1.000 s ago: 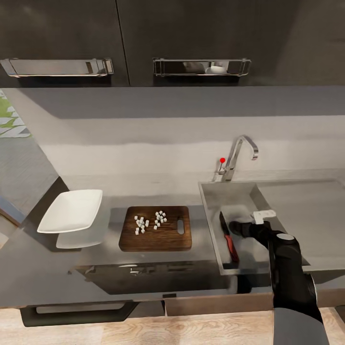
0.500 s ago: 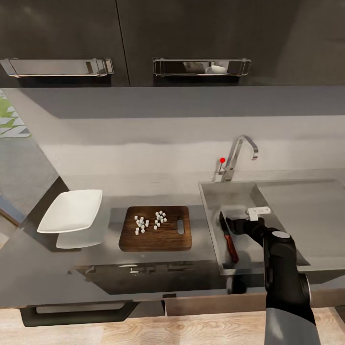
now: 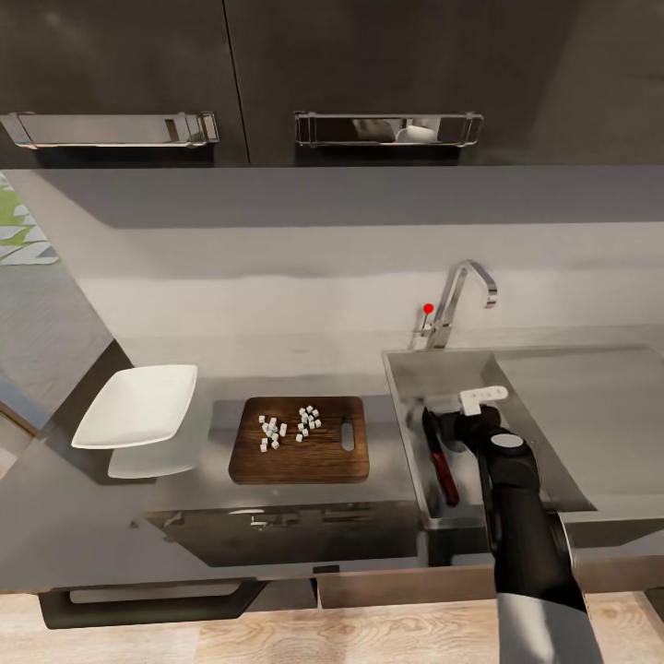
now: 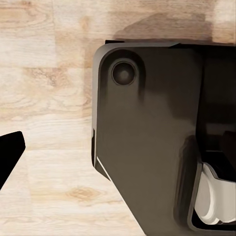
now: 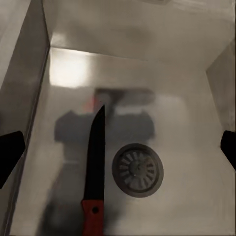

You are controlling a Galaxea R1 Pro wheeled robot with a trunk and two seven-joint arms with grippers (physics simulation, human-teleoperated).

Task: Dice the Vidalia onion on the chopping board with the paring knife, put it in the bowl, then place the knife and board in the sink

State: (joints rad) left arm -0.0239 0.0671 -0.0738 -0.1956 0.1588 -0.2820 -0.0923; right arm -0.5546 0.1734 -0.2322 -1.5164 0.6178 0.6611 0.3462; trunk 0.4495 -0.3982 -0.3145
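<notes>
From the head view, the right tool (image 3: 441,426) hovers over the sink (image 3: 406,387), just above the paring knife (image 3: 441,466) lying inside; diced onion (image 3: 288,427) sits on the chopping board (image 3: 300,456), beside the white bowl (image 3: 138,406) on the counter (image 3: 74,516). The right wrist view shows the knife (image 5: 94,167) flat beside the drain (image 5: 137,169), the tool's fingertips (image 5: 10,152) spread wide. The left wrist view faces the wooden floor (image 4: 44,98); its tool's spread I cannot tell.

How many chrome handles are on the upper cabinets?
2. One chrome handle is on the left upper cabinet door, the other chrome handle on the door beside it, above the tap.
</notes>
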